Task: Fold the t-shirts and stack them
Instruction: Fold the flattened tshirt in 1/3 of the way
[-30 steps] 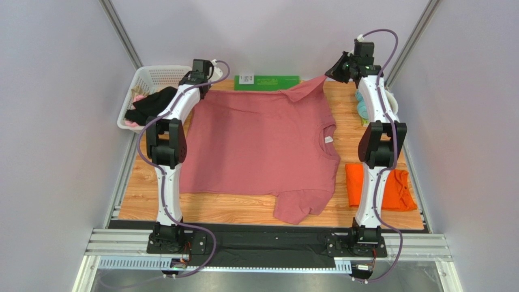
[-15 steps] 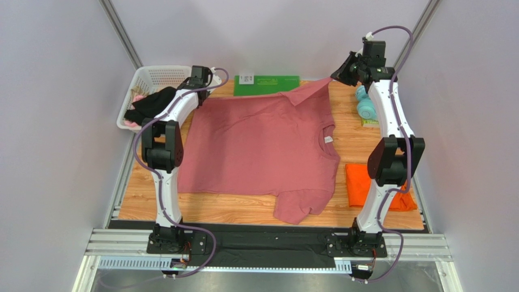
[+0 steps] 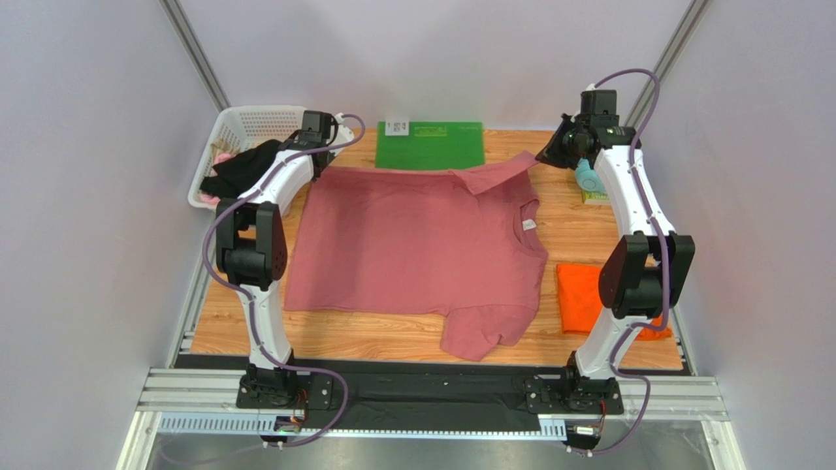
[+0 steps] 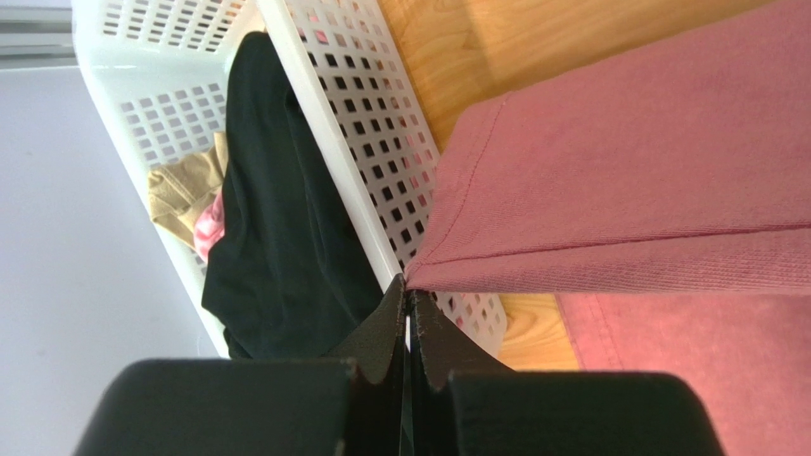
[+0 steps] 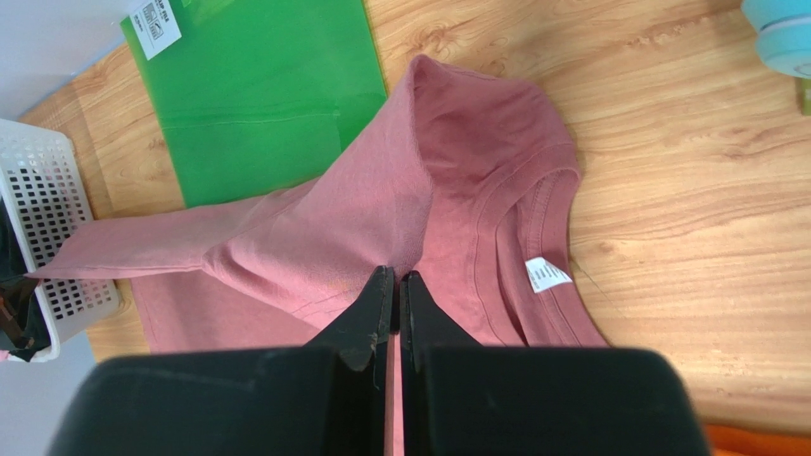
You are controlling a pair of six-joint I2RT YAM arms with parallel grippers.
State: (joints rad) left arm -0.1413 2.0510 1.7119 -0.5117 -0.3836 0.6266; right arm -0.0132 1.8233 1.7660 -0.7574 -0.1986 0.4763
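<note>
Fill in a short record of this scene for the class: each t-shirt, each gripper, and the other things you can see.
pink t-shirt: spread across the table, far edge lifted at both ends
orange t-shirt: folded, right side, partly behind the right arm
left gripper: shut on the pink t-shirt's hem corner
right gripper: shut on the pink t-shirt near its far sleeve
green mat: flat at far edge
basket: white, far left, black garment inside

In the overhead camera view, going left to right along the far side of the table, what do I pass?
white basket → green mat → right gripper, shut on a sleeve of the pink t-shirt → teal object
</note>
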